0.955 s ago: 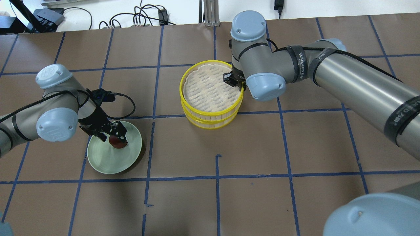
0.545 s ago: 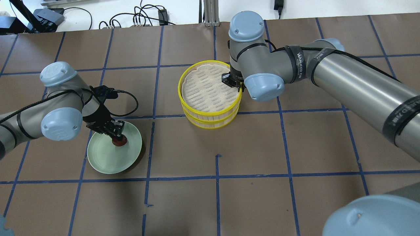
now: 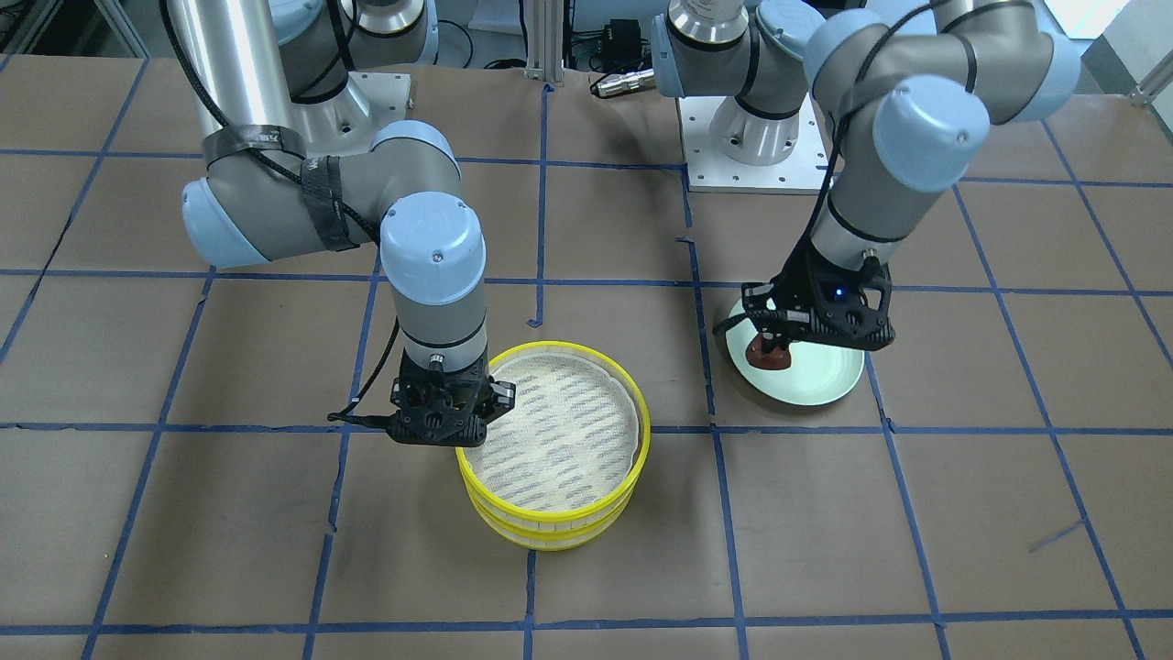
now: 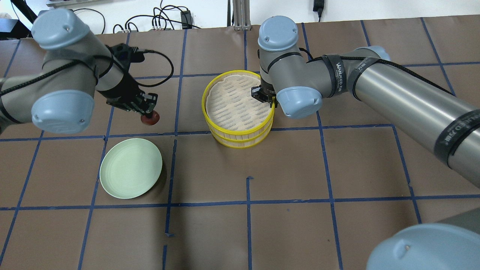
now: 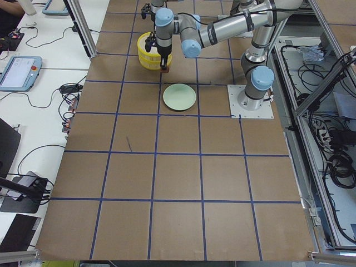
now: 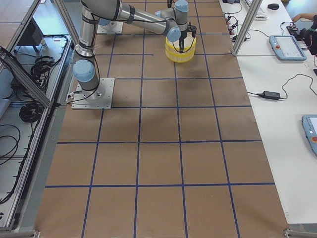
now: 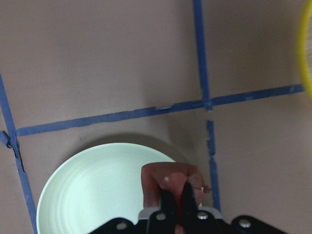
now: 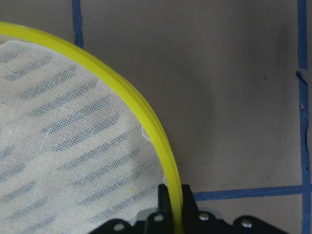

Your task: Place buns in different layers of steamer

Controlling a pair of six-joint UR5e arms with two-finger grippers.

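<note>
My left gripper (image 4: pixel 148 112) is shut on the dark reddish-brown bun (image 4: pixel 150 119) and holds it in the air, off the pale green plate (image 4: pixel 123 176). The bun also shows in the left wrist view (image 7: pixel 168 179) and the front view (image 3: pixel 768 356). The steamer is two stacked yellow-rimmed trays. My right gripper (image 4: pixel 267 98) is shut on the rim of the top tray (image 4: pixel 205 108), seen close in the right wrist view (image 8: pixel 146 117). The top tray's liner is bare. The lower tray (image 4: pixel 240 145) sits under it, its inside hidden. The white bun is not in view.
The green plate (image 3: pixel 825 385) lies bare on the brown table, left of the steamer in the overhead view. Blue tape lines grid the table. Cables and a metal post lie beyond the far edge.
My left gripper has lifted the reddish-brown bun off the plate and carried it up and toward the steamer. My right gripper has shifted the top tray slightly left.
</note>
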